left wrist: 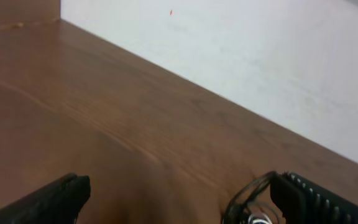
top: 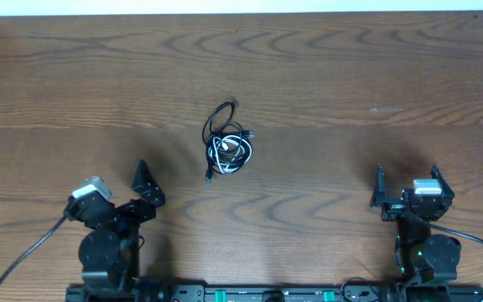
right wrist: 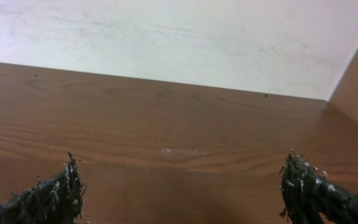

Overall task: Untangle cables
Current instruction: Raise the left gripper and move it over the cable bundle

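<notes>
Cables: black-and-white knotted clump mid-counter, well apart from both arms | handling: likely light, limp, would drag as one clump | grasp: outer black loop or plug end | left fingers apart, empty | right fingers apart, empty

The tangled bundle of thin black and white cables lies on the brown wooden table, ahead of and between the left gripper and the right gripper.
</notes>
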Controlling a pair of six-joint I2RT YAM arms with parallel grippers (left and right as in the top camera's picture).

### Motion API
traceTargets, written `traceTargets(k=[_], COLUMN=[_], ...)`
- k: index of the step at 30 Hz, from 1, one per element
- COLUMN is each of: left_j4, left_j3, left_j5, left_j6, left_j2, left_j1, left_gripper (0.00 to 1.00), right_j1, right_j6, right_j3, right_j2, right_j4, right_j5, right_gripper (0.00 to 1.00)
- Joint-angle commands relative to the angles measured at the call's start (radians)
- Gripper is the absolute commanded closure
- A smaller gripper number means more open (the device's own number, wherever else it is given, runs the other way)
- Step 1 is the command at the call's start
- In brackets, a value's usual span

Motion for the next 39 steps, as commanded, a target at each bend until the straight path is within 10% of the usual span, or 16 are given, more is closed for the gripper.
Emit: traceTargets(k=[1,39], left_j4=[-0.021,-0.221], left_j3=[0.086,0.098], left_j5=[-0.009,0.053], left_j6=[0.024,0.032], left_j2=[0.061,0.108], left_j1=[0.002,0.003], left_gripper=[0.01,0.02], right_j1=[0.005,0.005], right_j6=[0.014,0.014], right_j3=[-0.001,-0.001], right_j2=[-0.002,-0.002], right_j4=[-0.003,-0.003], right_j5=[0.012,0.012], right_gripper=[0.01,0.01])
